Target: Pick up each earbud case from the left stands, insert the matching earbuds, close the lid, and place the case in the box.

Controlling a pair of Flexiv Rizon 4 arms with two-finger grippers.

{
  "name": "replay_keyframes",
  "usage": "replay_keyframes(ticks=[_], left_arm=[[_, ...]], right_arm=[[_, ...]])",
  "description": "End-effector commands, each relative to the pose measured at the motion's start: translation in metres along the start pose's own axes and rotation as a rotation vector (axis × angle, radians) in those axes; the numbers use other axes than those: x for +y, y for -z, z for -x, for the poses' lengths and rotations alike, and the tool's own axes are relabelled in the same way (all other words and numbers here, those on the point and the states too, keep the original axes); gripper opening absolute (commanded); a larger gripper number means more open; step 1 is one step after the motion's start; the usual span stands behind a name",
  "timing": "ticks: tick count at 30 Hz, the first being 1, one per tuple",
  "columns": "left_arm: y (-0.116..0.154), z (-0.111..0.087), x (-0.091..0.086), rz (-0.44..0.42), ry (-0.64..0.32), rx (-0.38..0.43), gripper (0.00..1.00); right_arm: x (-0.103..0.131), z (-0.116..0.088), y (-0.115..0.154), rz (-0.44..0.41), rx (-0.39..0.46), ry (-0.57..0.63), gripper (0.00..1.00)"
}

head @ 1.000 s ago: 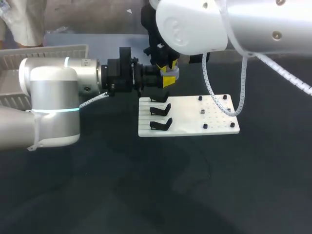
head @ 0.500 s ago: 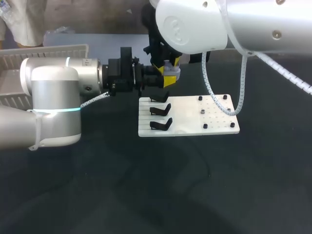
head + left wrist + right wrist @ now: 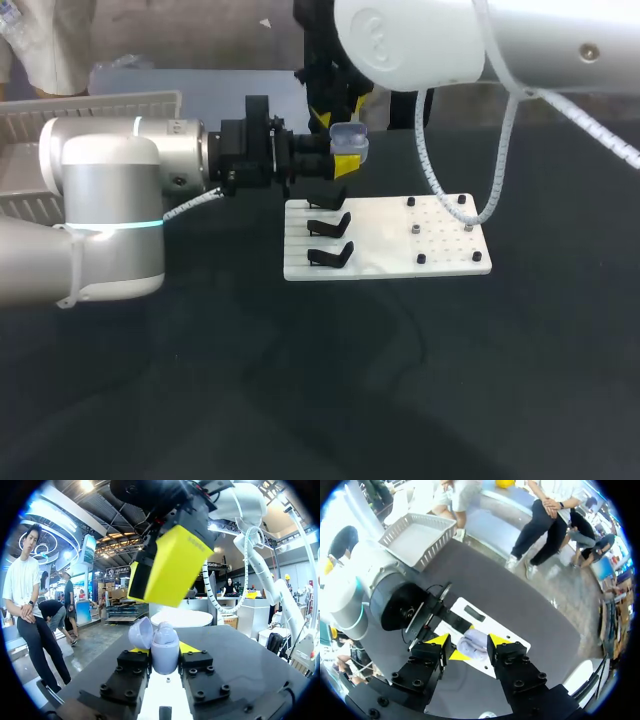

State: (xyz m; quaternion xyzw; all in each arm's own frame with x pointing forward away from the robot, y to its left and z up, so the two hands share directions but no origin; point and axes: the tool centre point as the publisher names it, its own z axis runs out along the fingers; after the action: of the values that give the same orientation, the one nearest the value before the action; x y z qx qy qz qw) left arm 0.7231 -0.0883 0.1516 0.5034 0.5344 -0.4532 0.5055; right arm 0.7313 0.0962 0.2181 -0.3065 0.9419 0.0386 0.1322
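Jaws of our left gripper (image 3: 165, 649) pinch the open case (image 3: 165, 659) upright, seemingly for our right gripper (image 3: 468, 641), spread just above.

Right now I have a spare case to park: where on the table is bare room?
Bare: the table in front of the board and to its right; also the board's strip between stands and pegs. Crowded: behind the board's far corner by the stands, where left gripper and right gripper meet at the case.
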Motion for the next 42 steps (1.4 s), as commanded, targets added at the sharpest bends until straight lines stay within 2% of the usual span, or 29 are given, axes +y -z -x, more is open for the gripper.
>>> replay_keyframes(ticks=[1,5,8,13,25,35,39,40,42], left_arm=[[0.0,0.0,-0.001,0.005,-0.003,-0.004,0.0],[0.0,0.0,-0.001,0.005,-0.003,-0.004,0.0],[0.0,0.0,-0.001,0.005,-0.003,-0.004,0.0],[0.0,0.0,-0.001,0.005,-0.003,-0.004,0.0],[0.0,0.0,-0.001,0.005,-0.003,-0.004,0.0],[0.0,0.0,-0.001,0.005,-0.003,-0.004,0.0],[0.0,0.0,-0.001,0.005,-0.003,-0.004,0.0],[0.0,0.0,-0.001,0.005,-0.003,-0.004,0.0],[0.0,0.0,-0.001,0.005,-0.003,-0.004,0.0]], right_arm=[[-0.013,0.006,-0.008,0.011,-0.05,-0.035,0.46],[-0.028,0.018,-0.016,-0.009,-0.107,-0.098,0.46],[-0.04,0.024,-0.025,-0.033,-0.119,-0.143,0.46],[-0.049,0.023,-0.036,-0.041,-0.094,-0.18,0.45],[-0.038,-0.008,-0.041,-0.04,-0.049,-0.204,0.47],[-0.035,-0.021,-0.038,-0.034,-0.056,-0.229,0.48],[-0.037,-0.025,-0.027,-0.037,-0.097,-0.267,0.5],[-0.038,-0.028,-0.02,-0.027,-0.116,-0.287,0.58],[-0.041,-0.04,-0.008,-0.013,-0.157,-0.332,0.59]])
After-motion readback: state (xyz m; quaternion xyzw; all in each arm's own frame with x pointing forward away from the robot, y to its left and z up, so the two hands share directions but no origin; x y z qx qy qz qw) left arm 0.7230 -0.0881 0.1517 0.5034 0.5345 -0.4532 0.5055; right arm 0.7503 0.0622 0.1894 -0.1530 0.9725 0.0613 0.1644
